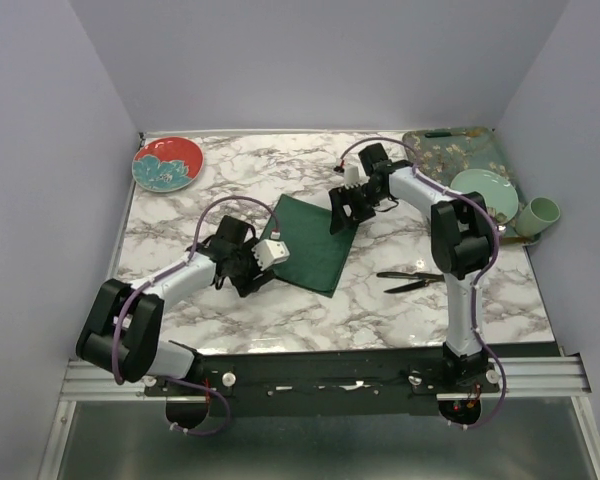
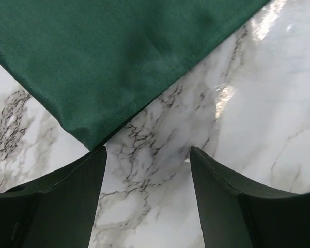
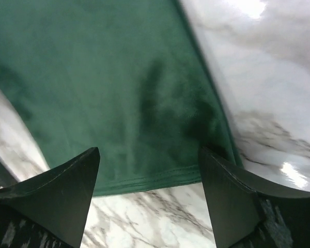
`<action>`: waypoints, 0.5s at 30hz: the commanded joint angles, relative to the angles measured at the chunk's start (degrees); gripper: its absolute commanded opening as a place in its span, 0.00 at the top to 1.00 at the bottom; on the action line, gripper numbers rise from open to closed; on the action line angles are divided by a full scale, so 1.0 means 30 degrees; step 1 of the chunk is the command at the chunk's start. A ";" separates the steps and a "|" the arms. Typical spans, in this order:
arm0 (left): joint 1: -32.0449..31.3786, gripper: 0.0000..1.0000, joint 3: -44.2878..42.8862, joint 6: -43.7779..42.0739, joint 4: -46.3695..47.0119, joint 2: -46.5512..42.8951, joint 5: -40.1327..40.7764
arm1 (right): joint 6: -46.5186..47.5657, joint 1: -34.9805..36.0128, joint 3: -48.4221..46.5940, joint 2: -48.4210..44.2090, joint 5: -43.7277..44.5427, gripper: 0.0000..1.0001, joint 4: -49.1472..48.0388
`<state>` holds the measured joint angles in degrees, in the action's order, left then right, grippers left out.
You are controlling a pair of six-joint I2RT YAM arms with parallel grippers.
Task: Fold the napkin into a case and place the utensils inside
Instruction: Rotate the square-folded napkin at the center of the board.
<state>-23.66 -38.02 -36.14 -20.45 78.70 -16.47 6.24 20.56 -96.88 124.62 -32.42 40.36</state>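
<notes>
The dark green napkin [image 1: 313,245] lies flat on the marble table as a folded rectangle. My left gripper [image 1: 257,272] is open at its near left corner; in the left wrist view the cloth's corner [image 2: 108,67] lies just beyond my open fingers [image 2: 72,201], over bare marble. My right gripper [image 1: 340,217] is open at the napkin's far right corner; in the right wrist view the hem [image 3: 129,103] lies between the two fingers [image 3: 237,201]. Two black utensils [image 1: 412,280] lie on the table right of the napkin.
A red floral plate [image 1: 167,163] sits at the back left. A teal floral tray [image 1: 458,156] at the back right holds a pale green plate [image 1: 485,189], and a pale green cup [image 1: 541,213] stands beside it. Purple cables run along both arms.
</notes>
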 commanded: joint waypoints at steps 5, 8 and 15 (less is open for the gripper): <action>0.3168 0.24 -0.1856 -0.2247 -0.1443 0.0491 -0.0689 | -0.1199 0.0470 0.4457 -0.1895 -0.1437 0.15 -0.0033; 0.3287 0.24 -0.1888 -0.3974 -0.2469 -0.1031 -0.1947 | -0.1784 0.1113 0.6244 -0.2776 -0.1788 0.15 -0.0678; -0.0917 0.26 -0.0427 -0.5093 -0.2768 -0.4638 -0.3886 | -0.3780 0.1761 0.7743 -0.4825 -0.3371 0.13 -0.0886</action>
<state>-16.60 -42.54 -48.16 -27.59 68.58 -22.65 -0.71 24.80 -76.34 113.62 -39.68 36.95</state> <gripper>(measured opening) 0.757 0.860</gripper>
